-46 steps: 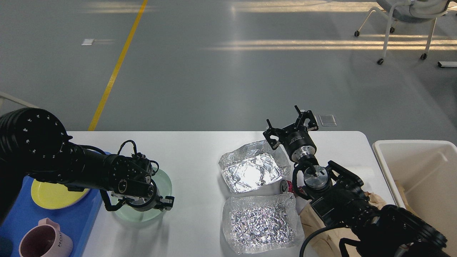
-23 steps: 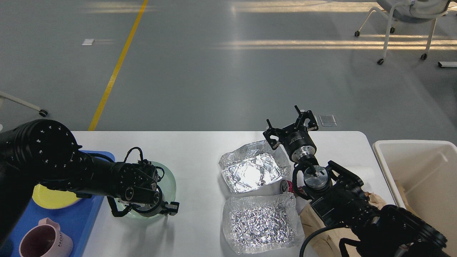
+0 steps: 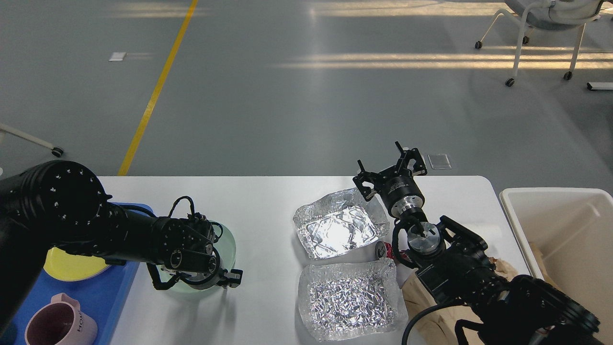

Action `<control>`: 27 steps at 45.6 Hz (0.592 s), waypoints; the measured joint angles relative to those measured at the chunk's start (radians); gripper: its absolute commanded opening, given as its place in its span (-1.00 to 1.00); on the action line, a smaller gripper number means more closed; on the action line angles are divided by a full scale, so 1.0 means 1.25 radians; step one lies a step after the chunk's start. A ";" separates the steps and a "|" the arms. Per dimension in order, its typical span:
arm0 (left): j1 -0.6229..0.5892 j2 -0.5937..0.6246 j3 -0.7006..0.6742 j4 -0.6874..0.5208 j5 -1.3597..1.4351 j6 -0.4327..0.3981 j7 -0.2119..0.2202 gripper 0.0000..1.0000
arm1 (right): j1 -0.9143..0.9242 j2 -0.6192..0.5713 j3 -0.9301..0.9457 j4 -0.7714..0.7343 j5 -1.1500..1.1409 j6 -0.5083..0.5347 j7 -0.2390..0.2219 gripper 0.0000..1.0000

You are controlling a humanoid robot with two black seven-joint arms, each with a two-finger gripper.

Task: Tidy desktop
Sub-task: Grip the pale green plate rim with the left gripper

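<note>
Head view | left gripper over pale green plate, grip state unclear | right gripper spread, empty, 12 o'clock of foil tray | risk: plate sliding off desktop.

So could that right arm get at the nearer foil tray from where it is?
Probably yes. The right gripper hangs open above the far foil tray, and the nearer foil tray lies uncovered just beside the arm, though it would have to fold back.

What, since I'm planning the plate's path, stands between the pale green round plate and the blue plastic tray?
Nothing visible does. The pale green round plate lies beside the blue plastic tray on the white desktop; the left arm hides the strip between them.
</note>
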 measured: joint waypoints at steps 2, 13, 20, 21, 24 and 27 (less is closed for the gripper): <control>0.000 -0.001 0.000 0.000 0.000 0.000 0.000 0.03 | 0.000 0.000 0.000 0.000 0.000 0.000 0.000 1.00; 0.010 -0.003 0.001 0.006 0.017 0.000 0.000 -0.03 | 0.000 0.000 0.000 0.000 0.000 0.000 0.000 1.00; 0.019 -0.004 0.007 0.008 0.024 0.000 0.003 -0.14 | 0.000 0.000 0.000 0.000 0.000 0.000 0.000 1.00; 0.021 -0.004 0.008 0.008 0.024 0.000 0.004 -0.18 | 0.000 0.000 0.000 0.000 0.000 0.000 0.000 1.00; 0.024 -0.004 0.009 0.009 0.025 0.000 0.005 -0.33 | 0.000 0.000 0.000 0.000 0.000 0.000 0.000 1.00; 0.027 -0.004 0.009 0.009 0.026 0.000 0.005 -0.41 | 0.000 0.000 0.000 0.000 0.000 0.000 0.000 1.00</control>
